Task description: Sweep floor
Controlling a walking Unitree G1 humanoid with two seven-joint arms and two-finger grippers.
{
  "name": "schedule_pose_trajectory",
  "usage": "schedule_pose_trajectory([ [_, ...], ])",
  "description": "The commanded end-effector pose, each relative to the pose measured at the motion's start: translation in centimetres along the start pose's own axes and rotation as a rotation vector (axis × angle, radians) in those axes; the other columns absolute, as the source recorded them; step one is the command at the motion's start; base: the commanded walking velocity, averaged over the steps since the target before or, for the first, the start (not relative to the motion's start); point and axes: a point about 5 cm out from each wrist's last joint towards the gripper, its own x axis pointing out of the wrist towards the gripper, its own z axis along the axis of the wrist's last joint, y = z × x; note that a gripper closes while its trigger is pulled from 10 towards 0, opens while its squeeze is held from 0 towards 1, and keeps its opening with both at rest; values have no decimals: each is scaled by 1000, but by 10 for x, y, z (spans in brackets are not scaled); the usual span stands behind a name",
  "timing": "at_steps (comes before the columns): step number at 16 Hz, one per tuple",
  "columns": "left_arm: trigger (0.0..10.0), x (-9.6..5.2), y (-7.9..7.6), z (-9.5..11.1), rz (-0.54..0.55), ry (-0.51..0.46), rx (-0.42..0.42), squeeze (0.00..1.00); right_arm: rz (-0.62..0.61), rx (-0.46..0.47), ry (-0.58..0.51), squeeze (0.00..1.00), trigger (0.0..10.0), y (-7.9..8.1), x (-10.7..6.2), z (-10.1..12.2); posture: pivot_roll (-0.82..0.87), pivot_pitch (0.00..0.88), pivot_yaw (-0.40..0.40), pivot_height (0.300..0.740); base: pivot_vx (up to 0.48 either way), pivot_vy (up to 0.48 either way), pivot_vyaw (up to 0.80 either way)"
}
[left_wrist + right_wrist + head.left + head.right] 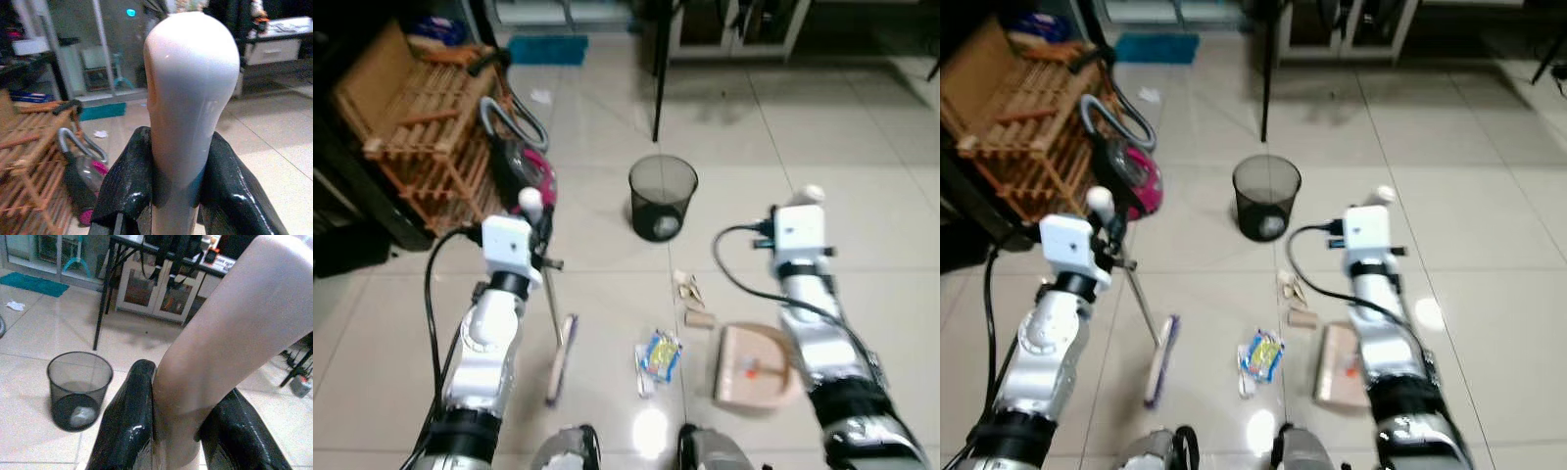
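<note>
On the far left a wooden slatted rack (416, 117) leans against dark furniture, and just beside it on the tiled floor (862, 176) lies a pink and black vacuum cleaner (524, 166) with a grey hose. The robot's left gripper (171, 196) is clenched around the white rounded top of the broom handle (188, 88), its two black fingers (124, 196) pressed against either side. From there the thin shaft slants down to the broom head (561, 358), which rests on the tiles in front of the robot's left foot. To the right of the broom head lies a crumpled blue and yellow wrapper (658, 356), and further right, near a tile joint, sit some pale scraps (687, 287) and a small cardboard roll (699, 318). Beyond them, toward the room's middle, a black mesh bin (662, 196) stands upright with a pale wad of paper at its bottom. The beige dustpan (754, 367) lies flat on the floor just right of the litter. The right gripper (178, 440) is grasping the dustpan's pale handle (234, 328), a finger on each side, with the handle's tip rising above the wrist. At the back a teal mat (548, 49) lies near the cabinets (156, 293)
</note>
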Motion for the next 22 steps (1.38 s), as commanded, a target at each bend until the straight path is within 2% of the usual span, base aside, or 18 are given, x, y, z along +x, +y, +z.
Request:
schedule_pose_trajectory([
  [1, 10000, 2, -7, -1, -71, -22, 44, 0, 20, 6, -21, 0, 10000, 14, 1, 2, -59, 288, 32, 740, 0, 0, 0],
  [5, 10000, 14, -19, -4, -113, -31, 19, 0, 35, 76, 44, 0, 10000, 42, -2, -6, -68, 303, 31, 740, 0, 0, 0],
  [7, 10000, 19, -26, -5, -120, -34, -38, 0, 15, 127, 69, 0, 10000, 46, -2, -8, -71, 304, 29, 740, 0, 0, 0],
  [8, 10000, 24, -33, -1, -130, -57, -115, 0, -4, 187, 79, 0, 10000, 48, -1, -7, -75, 307, 31, 740, 0, 0, 0],
  [9, 10000, 26, -36, 1, -140, -69, -147, 0, -8, 206, 80, 0, 10000, 48, -1, -6, -78, 306, 31, 740, 0, 0, 0],
  [11, 10000, 29, -50, 8, -226, -109, -237, 0, -9, 281, 90, 0, 10000, 49, -1, -7, -82, 297, 26, 740, 0, 0, 0],
  [15, 10000, 27, -68, 22, -441, -161, -326, 0, 15, 289, 85, 0, 10000, 43, -3, -11, -85, 261, 19, 740, 0, 0, 0],
  [17, 10000, 23, -67, 32, -532, -182, -356, 0, -9, 293, 92, 0, 10000, 34, -4, -16, -84, 236, 19, 740, 0, 0, 0],
  [19, 10000, 20, -58, 47, -618, -214, -371, 0, -46, 307, 109, 0, 10000, 21, -5, -23, -78, 215, 19, 740, 0, 0, 0],
  [20, 10000, 19, -55, 52, -635, -224, -372, 0, -48, 307, 111, 0, 10000, 19, -5, -24, -74, 204, 20, 740, 0, 0, 0],
  [22, 10000, 25, -38, 71, -646, -278, -355, 0, -61, 304, 122, 0, 10000, 11, -6, -29, -71, 176, 22, 740, 0, 0, 0],
])
